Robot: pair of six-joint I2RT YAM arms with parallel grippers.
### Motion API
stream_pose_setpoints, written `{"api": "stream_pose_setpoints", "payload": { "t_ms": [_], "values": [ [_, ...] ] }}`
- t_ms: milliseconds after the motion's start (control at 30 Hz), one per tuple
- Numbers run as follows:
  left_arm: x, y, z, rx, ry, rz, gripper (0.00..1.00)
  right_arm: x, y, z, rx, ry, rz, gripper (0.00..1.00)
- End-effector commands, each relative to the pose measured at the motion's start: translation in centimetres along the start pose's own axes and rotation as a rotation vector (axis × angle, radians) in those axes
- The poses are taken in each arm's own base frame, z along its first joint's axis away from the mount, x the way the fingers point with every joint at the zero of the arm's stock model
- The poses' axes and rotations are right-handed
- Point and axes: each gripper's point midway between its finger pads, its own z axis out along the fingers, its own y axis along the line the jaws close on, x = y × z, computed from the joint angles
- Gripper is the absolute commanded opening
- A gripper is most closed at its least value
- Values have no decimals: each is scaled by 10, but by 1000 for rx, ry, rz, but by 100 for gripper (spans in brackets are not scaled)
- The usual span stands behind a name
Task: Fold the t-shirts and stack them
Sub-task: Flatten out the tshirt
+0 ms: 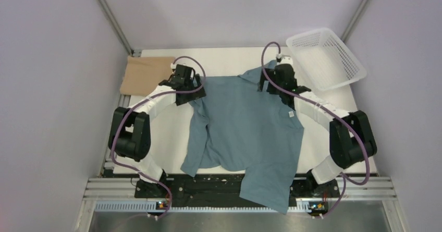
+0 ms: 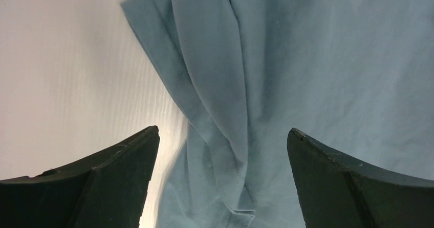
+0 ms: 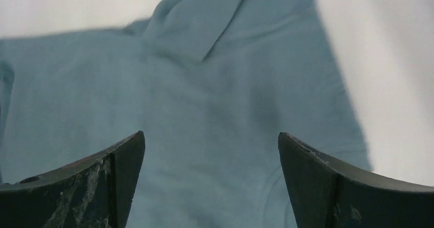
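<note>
The teal-blue t-shirt (image 1: pixel 245 133) lies spread on the tabletop (image 1: pixel 172 138) just left of the white mesh basket (image 1: pixel 326 60), with its hem draped over the front tabletop edge. The tan t-shirt (image 1: pixel 143 74) lies well apart from the basket, beyond the teal one. The left fingers (image 2: pixel 117 177) and the right fingers (image 3: pixel 338 187) both stand wide apart above the teal cloth, gripping nothing, the right pair at the corner nearest the basket.

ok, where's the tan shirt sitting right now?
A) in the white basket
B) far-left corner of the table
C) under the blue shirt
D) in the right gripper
B: the tan shirt lies flat at the far-left corner of the table, left of the blue shirt spread mid-table and far from the white basket.
</note>
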Motion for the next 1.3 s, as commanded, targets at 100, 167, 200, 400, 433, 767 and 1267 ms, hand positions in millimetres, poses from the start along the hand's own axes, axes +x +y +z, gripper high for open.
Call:
{"api": "stream_pose_setpoints", "payload": {
  "t_ms": [100, 167, 200, 400, 433, 767, 1267],
  "values": [
    [-27, -24, 28, 144, -95, -124, 99, 79, 54, -5, -279, 137, 64, 99],
    [-32, -24, 44, 175, -85, -166, 99, 90, 48, 0, -252, 154, 66, 99],
    [-32, -22, 51, 184, -71, -180, 99, 96, 46, 2, -246, 167, 63, 99],
    [-18, 6, 97, 50, 44, -215, 99, 117, 22, 23, -142, 219, 90, 98],
    [-17, 7, 102, 45, 70, -221, 99, 118, 18, 25, -138, 228, 108, 98],
    [-50, 47, 116, 33, 109, -303, 99, 114, -49, 29, 39, 210, 184, 97],
    [-123, 49, 117, 33, 107, -155, 99, 90, -85, 17, 177, 151, 159, 98]
  ]
}}
